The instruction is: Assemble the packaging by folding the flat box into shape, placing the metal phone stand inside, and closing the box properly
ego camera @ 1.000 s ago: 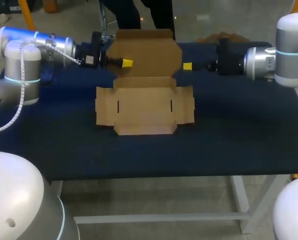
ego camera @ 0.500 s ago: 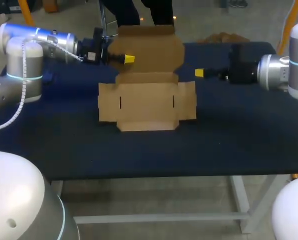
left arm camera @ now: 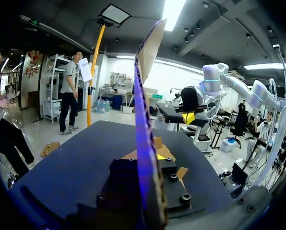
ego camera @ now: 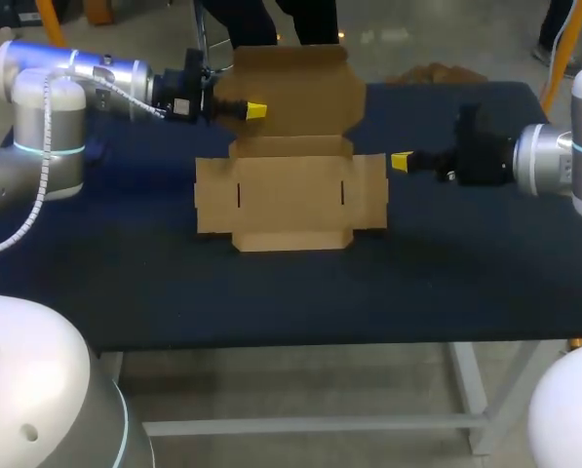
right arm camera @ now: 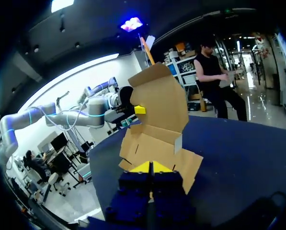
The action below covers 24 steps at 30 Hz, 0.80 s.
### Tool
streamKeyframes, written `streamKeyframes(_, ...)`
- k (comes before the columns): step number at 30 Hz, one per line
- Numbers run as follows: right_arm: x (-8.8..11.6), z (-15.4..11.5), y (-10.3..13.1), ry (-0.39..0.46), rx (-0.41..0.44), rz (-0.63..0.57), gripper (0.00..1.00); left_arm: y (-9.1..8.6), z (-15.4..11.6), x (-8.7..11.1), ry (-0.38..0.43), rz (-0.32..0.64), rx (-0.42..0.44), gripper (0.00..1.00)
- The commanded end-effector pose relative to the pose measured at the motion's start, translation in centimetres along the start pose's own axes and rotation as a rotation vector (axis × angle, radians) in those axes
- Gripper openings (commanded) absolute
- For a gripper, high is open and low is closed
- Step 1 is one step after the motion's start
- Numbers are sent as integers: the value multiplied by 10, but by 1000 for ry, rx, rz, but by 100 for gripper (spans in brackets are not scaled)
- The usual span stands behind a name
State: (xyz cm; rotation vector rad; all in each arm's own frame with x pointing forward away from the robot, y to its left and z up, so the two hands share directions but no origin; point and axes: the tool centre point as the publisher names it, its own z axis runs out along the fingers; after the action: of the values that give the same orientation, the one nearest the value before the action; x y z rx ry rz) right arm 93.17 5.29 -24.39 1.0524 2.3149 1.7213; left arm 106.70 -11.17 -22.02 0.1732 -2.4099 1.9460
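A flat brown cardboard box (ego camera: 291, 200) lies on the dark table (ego camera: 271, 302). Its lid (ego camera: 295, 88) stands upright at the back. My left gripper (ego camera: 254, 110) is shut on the lid's left edge; in the left wrist view the lid (left arm camera: 143, 96) runs edge-on between its fingers. My right gripper (ego camera: 400, 162) hovers just right of the box's right side flap, shut and holding nothing. In the right wrist view its yellow tips (right arm camera: 151, 167) meet, with the box (right arm camera: 154, 141) straight ahead. No metal phone stand shows in any view.
Bare dark tabletop lies in front of the box and on both of its sides. The table's front edge (ego camera: 291, 343) runs well short of the box.
My right gripper has shut and come nearer, ending beside the box's right flap. The left gripper has lifted the lid a little and the box has shifted slightly right.
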Motion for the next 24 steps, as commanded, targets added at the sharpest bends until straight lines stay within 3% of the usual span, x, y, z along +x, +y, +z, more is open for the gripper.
streamKeyframes(1, 7, -4, -2, -35, 52, 27, 0, -4, -3, 6, -10, 11, 0, 0)
streamKeyframes(20, 7, -4, -2, -35, 52, 27, 0, -4, -3, 6, -10, 11, 0, 0)
streamKeyframes(24, 15, 1, 4, -39, 24, -39, 0, -4, -3, 6, -10, 11, 0, 0)
